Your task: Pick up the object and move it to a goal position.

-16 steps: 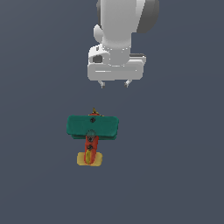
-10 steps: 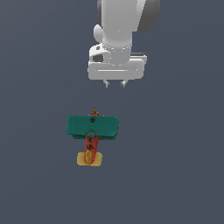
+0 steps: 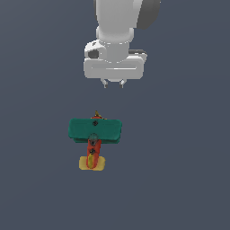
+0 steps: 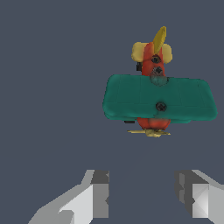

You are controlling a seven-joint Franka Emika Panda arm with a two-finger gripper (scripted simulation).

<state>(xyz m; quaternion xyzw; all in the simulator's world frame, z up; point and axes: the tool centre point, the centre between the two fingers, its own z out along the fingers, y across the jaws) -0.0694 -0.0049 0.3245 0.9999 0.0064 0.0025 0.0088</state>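
The object, a toy airplane (image 3: pixel 94 130) with a wide teal wing, red body and yellow tail, lies flat on the dark grey floor. It sits nearer the camera than my gripper (image 3: pixel 113 83) and slightly toward the exterior view's left. The gripper hangs above the floor, apart from the airplane, and its two short fingertips point down. In the wrist view the airplane (image 4: pixel 159 103) is ahead of the gripper (image 4: pixel 142 197) and off to one side. The grey fingers (image 4: pixel 98 197) are apart and nothing is between them. No goal marker shows.
A plain dark grey floor (image 3: pixel 188 179) surrounds the airplane on all sides. The white arm (image 3: pixel 119 27) rises out of frame above the gripper.
The hand has shifted slightly toward the exterior view's left. Its fingertips look closer together than before. The airplane has not moved.
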